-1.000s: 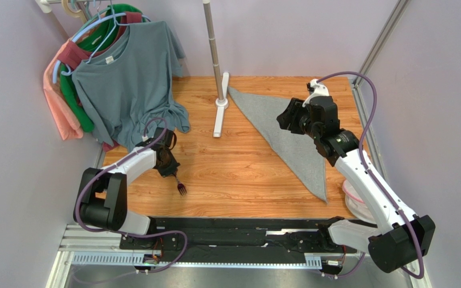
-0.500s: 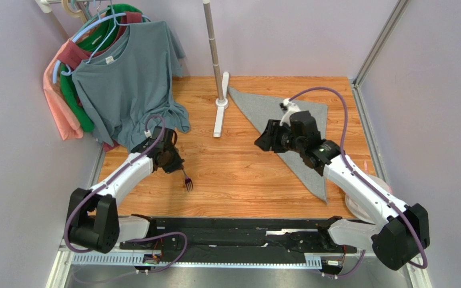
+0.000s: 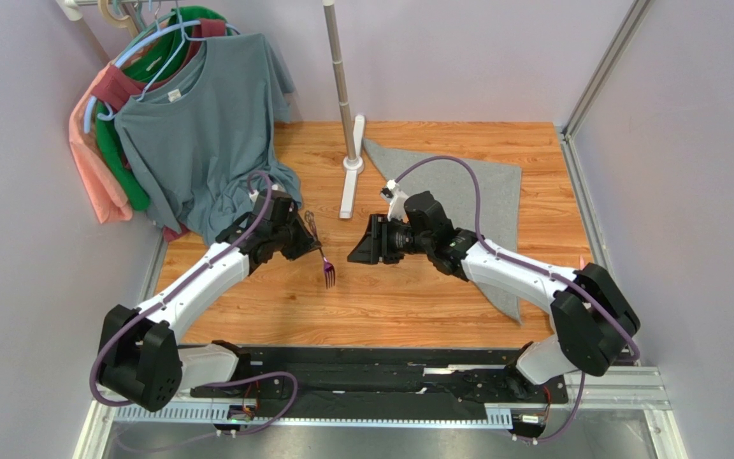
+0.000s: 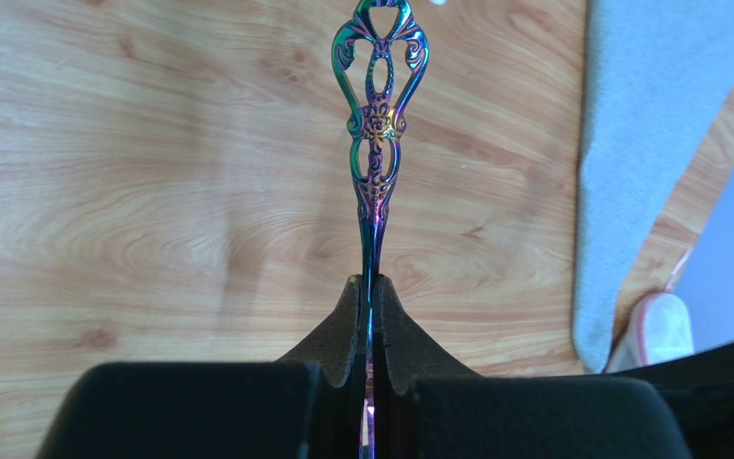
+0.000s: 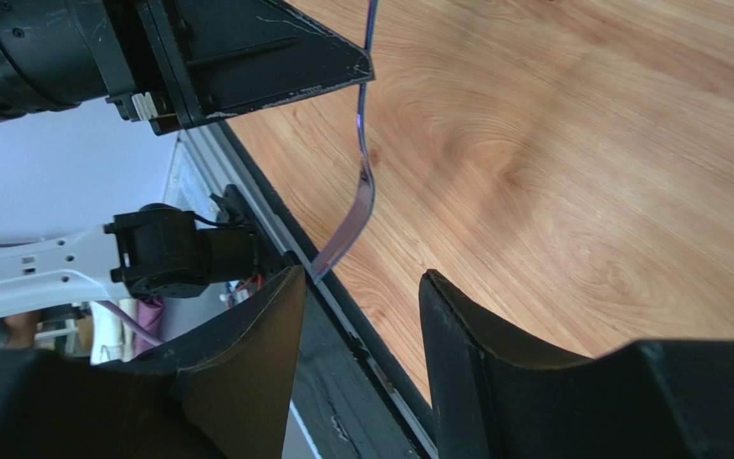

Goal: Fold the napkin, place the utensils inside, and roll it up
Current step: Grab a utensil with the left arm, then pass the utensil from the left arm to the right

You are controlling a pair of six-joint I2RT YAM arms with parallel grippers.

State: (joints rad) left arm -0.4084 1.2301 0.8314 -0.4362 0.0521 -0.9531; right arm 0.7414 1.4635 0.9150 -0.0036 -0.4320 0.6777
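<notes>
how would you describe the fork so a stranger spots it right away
On the wooden table, look left of centre, where the left gripper is shut on the fork, just right of the hanging T-shirts. It is small and slim, with a rainbow sheen and an ornate cut-out handle, unlike the plain grey napkin.

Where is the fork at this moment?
In the top view, the fork is over the table, left of centre, clamped in the jaws of the left gripper, with the right gripper close on its right.
</notes>
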